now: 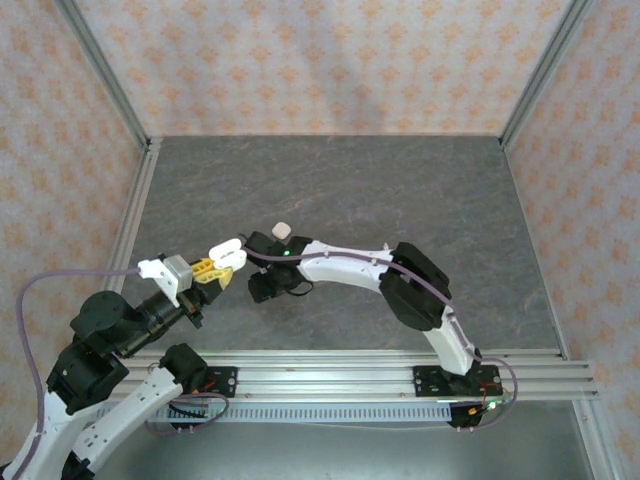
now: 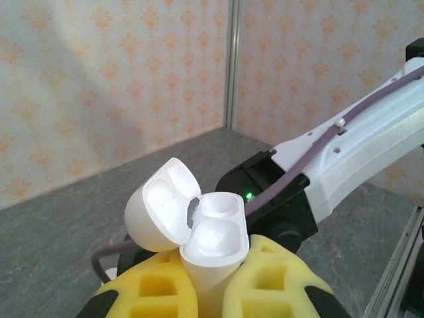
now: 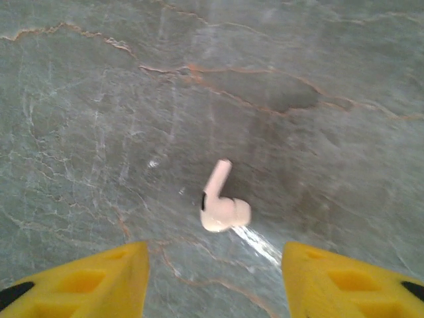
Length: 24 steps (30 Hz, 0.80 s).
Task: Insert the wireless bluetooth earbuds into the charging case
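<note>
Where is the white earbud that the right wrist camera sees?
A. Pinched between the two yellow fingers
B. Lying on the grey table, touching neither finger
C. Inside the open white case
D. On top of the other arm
B: the earbud lies on the table, apart from both yellow fingers of the open right gripper, while the left gripper clamps the open case.

Overhead from behind the near edge across the whole table [image 1: 350, 190]; left wrist level, facing the right arm [image 2: 371, 146], shared with overhead; right wrist close, straight down.
</note>
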Each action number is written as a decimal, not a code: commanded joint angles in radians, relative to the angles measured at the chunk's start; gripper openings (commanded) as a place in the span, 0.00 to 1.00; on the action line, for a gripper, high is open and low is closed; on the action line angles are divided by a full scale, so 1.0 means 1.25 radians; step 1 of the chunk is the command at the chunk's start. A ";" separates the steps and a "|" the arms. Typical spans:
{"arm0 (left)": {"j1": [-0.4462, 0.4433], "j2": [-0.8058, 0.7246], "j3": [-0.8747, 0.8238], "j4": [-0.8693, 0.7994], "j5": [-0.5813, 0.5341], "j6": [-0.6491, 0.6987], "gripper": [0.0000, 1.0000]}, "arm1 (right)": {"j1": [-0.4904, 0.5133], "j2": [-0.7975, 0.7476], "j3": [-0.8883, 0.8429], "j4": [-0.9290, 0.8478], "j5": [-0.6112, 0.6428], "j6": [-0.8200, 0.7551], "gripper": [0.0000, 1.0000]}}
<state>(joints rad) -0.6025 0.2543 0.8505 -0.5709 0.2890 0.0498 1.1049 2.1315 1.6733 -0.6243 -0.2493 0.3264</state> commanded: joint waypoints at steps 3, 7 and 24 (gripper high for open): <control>-0.002 -0.018 0.027 -0.041 -0.030 -0.012 0.00 | 0.006 0.060 0.083 -0.061 0.083 -0.038 0.58; -0.002 -0.020 0.026 -0.042 -0.034 -0.010 0.00 | 0.007 0.091 0.117 -0.079 0.109 -0.068 0.58; -0.001 0.014 -0.002 0.009 -0.029 -0.025 0.00 | -0.036 0.040 -0.037 -0.037 0.120 -0.087 0.31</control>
<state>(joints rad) -0.6025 0.2539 0.8497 -0.6098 0.2531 0.0265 1.0981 2.2211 1.7084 -0.6422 -0.1093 0.2005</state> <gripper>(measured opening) 0.091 0.321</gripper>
